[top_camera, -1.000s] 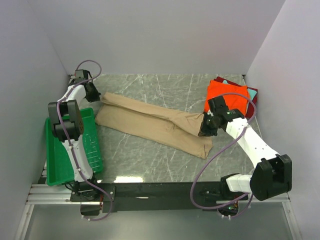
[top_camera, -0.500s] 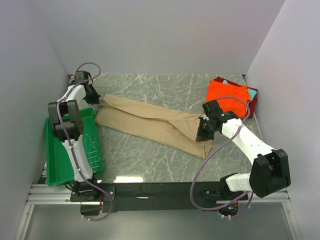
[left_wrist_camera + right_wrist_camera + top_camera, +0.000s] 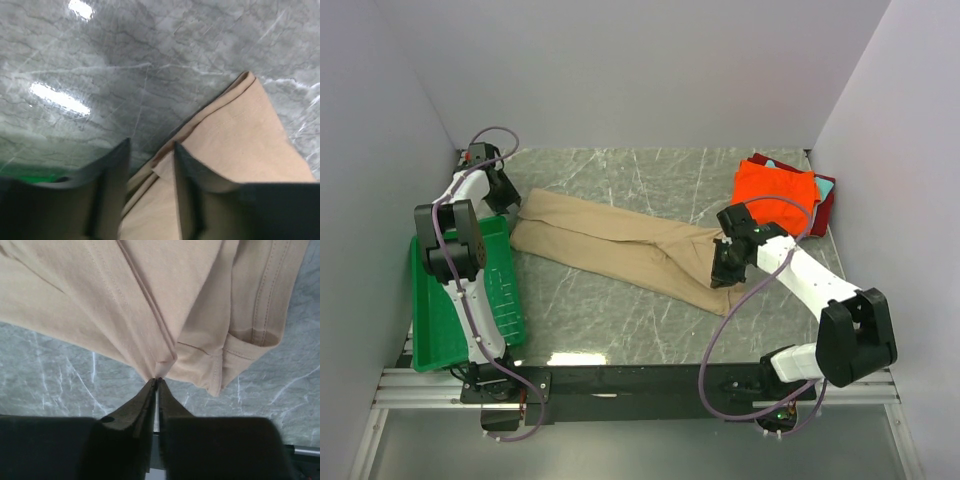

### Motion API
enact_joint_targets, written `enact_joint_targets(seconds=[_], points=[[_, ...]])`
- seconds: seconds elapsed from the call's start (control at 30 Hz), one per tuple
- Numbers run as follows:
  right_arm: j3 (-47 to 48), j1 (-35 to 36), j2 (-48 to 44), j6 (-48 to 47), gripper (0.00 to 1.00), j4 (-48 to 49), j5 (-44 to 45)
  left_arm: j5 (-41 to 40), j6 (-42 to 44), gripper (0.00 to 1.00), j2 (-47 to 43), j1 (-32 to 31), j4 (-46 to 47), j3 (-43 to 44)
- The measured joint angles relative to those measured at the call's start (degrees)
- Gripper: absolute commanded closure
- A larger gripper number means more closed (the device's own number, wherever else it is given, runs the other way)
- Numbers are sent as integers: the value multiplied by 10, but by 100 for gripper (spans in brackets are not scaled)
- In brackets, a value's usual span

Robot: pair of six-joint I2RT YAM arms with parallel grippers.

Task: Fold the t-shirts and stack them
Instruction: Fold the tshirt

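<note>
Both ends of the long tan t-shirt (image 3: 620, 245) are reached: one is pinched by the right hand (image 3: 157, 381), the left hand (image 3: 151, 150) is parted.

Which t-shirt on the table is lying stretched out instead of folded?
The tan t-shirt, a long strip across the middle. The orange t-shirt and the dark red t-shirt beneath it sit folded in the far right corner.

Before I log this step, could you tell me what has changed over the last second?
The right hand, pinching the tan t-shirt, slid slightly nearer, dragging that end along. The left hand opened at the shirt's far-left corner. The folded orange t-shirt and the green tray stayed put.
</note>
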Motion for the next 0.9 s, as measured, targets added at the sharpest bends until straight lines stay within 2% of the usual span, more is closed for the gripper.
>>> enact_joint_targets(seconds=[0.03,0.07,0.13,0.23,0.47,0.6,0.9], points=[[0,1,3,-2,71,-1,3,0,0,50,-1,0,2,0],[0,2,7,0,66,-2,6,0,-1,48,-2,1,2,0],[0,4,12,-4,56,-8,13,1,-1,44,-4,1,1,0],[4,7,15,-11,49,-21,21,5,-1,43,-8,1,-2,1],[88,8,35,-22,47,-33,38,32,-1,42,-12,-2,0,19],[154,4,93,-31,47,-2,38,48,-1,43,-17,-13,6,19],[231,-14,238,-44,48,80,13,74,-1,42,-17,-60,16,19]])
